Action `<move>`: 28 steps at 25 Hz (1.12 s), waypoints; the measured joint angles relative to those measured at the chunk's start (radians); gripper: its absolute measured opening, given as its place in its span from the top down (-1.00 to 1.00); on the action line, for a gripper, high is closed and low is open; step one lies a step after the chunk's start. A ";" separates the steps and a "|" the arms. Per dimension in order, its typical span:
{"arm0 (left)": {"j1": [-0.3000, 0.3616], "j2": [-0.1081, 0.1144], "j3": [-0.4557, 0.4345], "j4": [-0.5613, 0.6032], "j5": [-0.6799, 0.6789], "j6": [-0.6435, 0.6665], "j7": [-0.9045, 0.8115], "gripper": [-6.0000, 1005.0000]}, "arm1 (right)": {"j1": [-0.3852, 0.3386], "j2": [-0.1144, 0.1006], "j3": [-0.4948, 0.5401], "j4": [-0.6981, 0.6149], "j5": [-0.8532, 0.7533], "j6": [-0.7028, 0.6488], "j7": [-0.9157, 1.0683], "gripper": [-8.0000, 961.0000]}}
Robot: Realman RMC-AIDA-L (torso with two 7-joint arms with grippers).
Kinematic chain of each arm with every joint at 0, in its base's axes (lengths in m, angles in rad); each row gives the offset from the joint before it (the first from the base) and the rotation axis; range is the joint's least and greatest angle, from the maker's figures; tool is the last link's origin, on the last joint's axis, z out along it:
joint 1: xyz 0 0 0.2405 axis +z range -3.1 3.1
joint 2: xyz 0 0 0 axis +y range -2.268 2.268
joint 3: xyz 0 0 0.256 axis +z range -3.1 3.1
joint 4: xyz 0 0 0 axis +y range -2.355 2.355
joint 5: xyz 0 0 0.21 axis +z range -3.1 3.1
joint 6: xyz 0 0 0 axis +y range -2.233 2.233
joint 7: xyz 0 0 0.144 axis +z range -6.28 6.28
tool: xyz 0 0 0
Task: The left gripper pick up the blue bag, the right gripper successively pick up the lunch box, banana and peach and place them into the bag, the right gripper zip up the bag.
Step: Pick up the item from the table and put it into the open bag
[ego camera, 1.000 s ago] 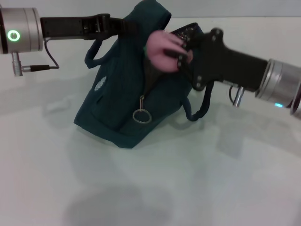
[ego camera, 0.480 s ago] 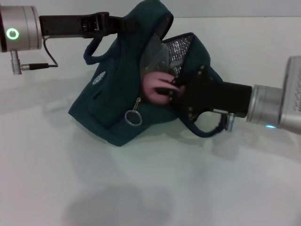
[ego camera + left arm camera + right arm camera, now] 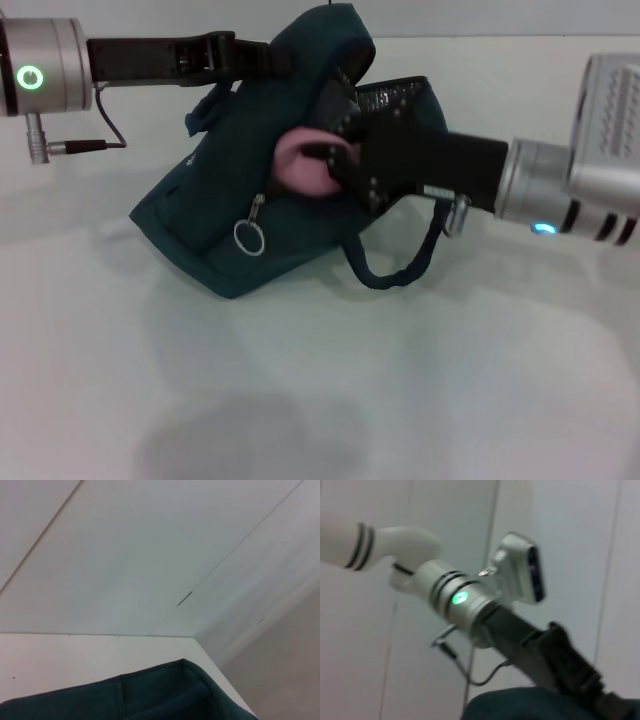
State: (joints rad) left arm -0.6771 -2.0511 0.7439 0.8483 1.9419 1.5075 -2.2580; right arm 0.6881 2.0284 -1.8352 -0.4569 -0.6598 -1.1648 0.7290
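Right gripper (image 3: 325,160) is clenched around the peach (image 3: 300,165), pushing it into the open mouth of the blue bag (image 3: 230,210), which leans on the table (image 3: 400,400). Across from it, the left gripper (image 3: 262,58) is clamped on the bag's top edge, holding the opening up. To do this well, the peach should go deep past the zip line before the fingers let go, so it cannot roll back out, and the left arm should hold the rim high and taut. Inside, the lunch box and banana are probably already stowed, though neither can be made out. Below the mouth, the zipper ring (image 3: 248,236) hangs free for the closing step.
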 joint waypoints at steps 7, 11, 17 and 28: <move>-0.004 -0.001 0.002 0.000 0.000 0.007 0.000 0.88 | 0.031 0.000 -0.022 -0.007 0.005 0.110 0.111 0.91; -0.002 -0.001 -0.001 0.000 0.000 0.008 0.000 0.88 | 0.027 -0.001 -0.064 -0.006 0.003 0.115 0.155 0.91; -0.001 0.000 0.000 0.000 0.000 0.008 0.002 0.88 | 0.002 -0.004 -0.093 -0.015 0.003 0.087 0.172 0.91; 0.000 -0.001 0.002 0.000 0.000 0.008 0.005 0.88 | -0.142 -0.011 0.046 -0.056 0.009 -0.068 0.053 0.11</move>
State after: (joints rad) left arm -0.6767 -2.0524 0.7456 0.8483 1.9420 1.5155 -2.2533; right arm 0.5465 2.0179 -1.7887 -0.5134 -0.6507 -1.2325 0.7823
